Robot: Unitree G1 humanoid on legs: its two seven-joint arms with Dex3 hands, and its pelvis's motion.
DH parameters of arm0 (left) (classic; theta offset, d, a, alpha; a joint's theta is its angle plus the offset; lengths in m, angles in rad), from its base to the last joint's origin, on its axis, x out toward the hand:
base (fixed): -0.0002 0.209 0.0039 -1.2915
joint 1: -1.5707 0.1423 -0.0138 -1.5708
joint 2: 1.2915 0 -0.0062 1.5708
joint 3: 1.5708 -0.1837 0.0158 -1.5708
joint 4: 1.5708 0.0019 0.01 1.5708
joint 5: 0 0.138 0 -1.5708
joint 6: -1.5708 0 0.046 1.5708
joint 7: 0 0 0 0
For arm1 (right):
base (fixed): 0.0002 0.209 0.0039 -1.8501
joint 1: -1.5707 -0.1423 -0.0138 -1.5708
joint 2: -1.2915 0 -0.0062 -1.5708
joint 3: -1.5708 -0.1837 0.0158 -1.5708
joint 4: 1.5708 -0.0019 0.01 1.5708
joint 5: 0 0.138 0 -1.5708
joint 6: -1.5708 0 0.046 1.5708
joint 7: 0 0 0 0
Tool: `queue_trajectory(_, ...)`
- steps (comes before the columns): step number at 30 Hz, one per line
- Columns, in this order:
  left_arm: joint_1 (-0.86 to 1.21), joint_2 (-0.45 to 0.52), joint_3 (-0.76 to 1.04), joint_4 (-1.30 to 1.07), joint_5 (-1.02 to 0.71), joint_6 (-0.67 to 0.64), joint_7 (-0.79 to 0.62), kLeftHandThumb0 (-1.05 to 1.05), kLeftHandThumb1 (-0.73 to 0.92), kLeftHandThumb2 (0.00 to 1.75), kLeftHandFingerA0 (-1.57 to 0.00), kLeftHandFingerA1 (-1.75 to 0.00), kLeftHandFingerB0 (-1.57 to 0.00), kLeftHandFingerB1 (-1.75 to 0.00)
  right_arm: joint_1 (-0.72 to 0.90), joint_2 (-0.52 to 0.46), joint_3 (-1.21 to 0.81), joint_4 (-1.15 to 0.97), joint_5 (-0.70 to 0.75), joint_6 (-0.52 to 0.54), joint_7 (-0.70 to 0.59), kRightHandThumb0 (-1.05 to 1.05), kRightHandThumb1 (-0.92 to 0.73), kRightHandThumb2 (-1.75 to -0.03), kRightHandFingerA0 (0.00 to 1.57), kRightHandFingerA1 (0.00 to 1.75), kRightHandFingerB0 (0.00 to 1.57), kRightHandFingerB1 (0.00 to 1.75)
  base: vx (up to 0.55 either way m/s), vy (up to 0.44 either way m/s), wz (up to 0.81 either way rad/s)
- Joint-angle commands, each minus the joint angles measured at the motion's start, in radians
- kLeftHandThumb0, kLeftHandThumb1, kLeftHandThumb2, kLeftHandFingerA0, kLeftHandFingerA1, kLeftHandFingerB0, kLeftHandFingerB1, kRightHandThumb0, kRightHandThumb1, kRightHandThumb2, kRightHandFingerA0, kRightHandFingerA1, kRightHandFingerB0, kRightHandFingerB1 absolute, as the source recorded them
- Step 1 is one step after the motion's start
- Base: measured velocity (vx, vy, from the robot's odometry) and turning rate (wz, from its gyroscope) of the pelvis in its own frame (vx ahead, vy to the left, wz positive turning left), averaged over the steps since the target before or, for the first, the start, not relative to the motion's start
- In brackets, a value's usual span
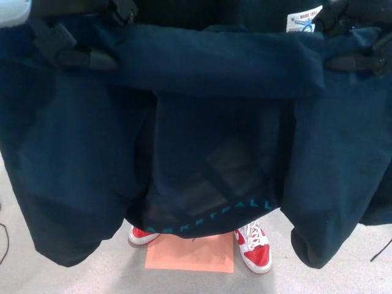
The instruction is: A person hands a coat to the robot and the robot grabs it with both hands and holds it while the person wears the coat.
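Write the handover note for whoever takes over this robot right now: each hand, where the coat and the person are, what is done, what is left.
Left hand: shut on the coat, upper left.
Right hand: shut on the coat, upper right.
The coat hangs spread between both hands and fills most of the view.
Person: only red and white shoes show below the hem, at an orange floor mat.
Done: coat grabbed.
Left: hold steady while the person puts it on.

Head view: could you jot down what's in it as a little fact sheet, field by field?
Coat: dark navy coat, spread wide, hanging open
Left hand: left hand shut on coat's upper edge
Right hand: right hand shut on coat's upper edge
Lettering: teal lettering near the hem
Label: white label at top
Person: red-and-white sneakers below
Floor: orange mat
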Motion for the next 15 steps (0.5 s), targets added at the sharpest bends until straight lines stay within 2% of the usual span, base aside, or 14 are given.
queue_trajectory(1, 0.175, -0.030, -0.003, 0.139, 0.338, -0.093, 0.575, -0.35, 0.86, 0.65, -0.75, -1.66, -0.57, -1.37, 0.266, 0.028, -0.066, 0.105, -0.227, -0.232, -0.553, -0.36, -0.89, -0.67, 0.75, 1.75, 0.54, 1.46, 0.00, 0.000, 0.00)
queue_trajectory(2, 0.173, -0.034, -0.004, 0.147, 0.340, -0.091, 0.583, -0.35, 0.86, 0.65, -0.75, -1.66, -0.57, -1.37, 0.266, 0.027, -0.068, 0.108, -0.227, -0.236, -0.557, -0.36, -0.89, -0.67, 0.75, 1.75, 0.54, 1.46, 0.00, 0.000, 0.00)
queue_trajectory(3, 0.181, -0.064, 0.020, 0.165, 0.308, -0.065, 0.607, -0.36, 0.86, 0.65, -0.71, -1.75, -0.55, -1.51, 0.267, 0.032, -0.073, 0.123, -0.231, -0.251, -0.586, -0.36, -0.86, -0.66, 0.74, 1.75, 0.51, 1.47, 0.00, 0.000, 0.00)
queue_trajectory(4, 0.187, -0.087, 0.035, 0.179, 0.291, -0.043, 0.629, -0.37, 0.85, 0.64, -0.72, -1.75, -0.49, -1.57, 0.267, 0.034, -0.074, 0.134, -0.236, -0.262, -0.605, -0.37, -0.86, -0.66, 0.74, 1.75, 0.55, 1.42, 0.00, 0.000, 0.00)
queue_trajectory(7, 0.193, -0.104, 0.044, 0.199, 0.292, -0.039, 0.682, -0.36, 0.84, 0.64, -0.75, -1.75, -0.51, -1.58, 0.263, 0.042, -0.077, 0.155, -0.236, -0.277, -0.627, -0.38, -0.86, -0.66, 0.75, 1.75, 0.55, 1.43, 0.00, 0.000, 0.00)
queue_trajectory(8, 0.200, -0.114, 0.048, 0.207, 0.297, -0.047, 0.723, -0.37, 0.83, 0.64, -0.77, -1.75, -0.51, -1.56, 0.263, 0.046, -0.079, 0.160, -0.236, -0.277, -0.634, -0.39, -0.85, -0.67, 0.78, 1.73, 0.66, 1.32, 0.00, 0.000, 0.00)
queue_trajectory(10, 0.205, -0.120, 0.047, 0.219, 0.308, -0.055, 0.766, -0.37, 0.83, 0.63, -0.78, -1.75, -0.51, -1.57, 0.267, 0.054, -0.086, 0.160, -0.234, -0.276, -0.654, -0.39, -0.84, -0.67, 0.79, 1.73, 0.68, 1.29, 0.00, 0.000, 0.00)
queue_trajectory(12, 0.209, -0.127, 0.048, 0.223, 0.310, -0.053, 0.779, -0.36, 0.84, 0.64, -0.80, -1.75, -0.50, -1.59, 0.274, 0.060, -0.093, 0.157, -0.238, -0.276, -0.677, -0.40, -0.83, -0.68, 0.81, 1.71, 0.70, 1.30, 0.00, 0.000, 0.00)
queue_trajectory(13, 0.223, -0.142, 0.063, 0.227, 0.297, -0.066, 0.821, -0.35, 0.80, 0.62, -0.81, -1.75, -0.52, -1.61, 0.286, 0.066, -0.110, 0.149, -0.224, -0.279, -0.687, -0.40, -0.81, -0.64, 0.83, 1.75, 0.65, 1.54, 0.00, 0.000, 0.00)
queue_trajectory(15, 0.239, -0.144, 0.065, 0.223, 0.306, -0.061, 0.848, -0.35, 0.81, 0.63, -0.82, -1.75, -0.54, -1.61, 0.297, 0.070, -0.116, 0.147, -0.227, -0.282, -0.705, -0.38, -0.82, -0.64, 0.85, 1.75, 0.66, 1.54, 0.00, 0.000, 0.00)
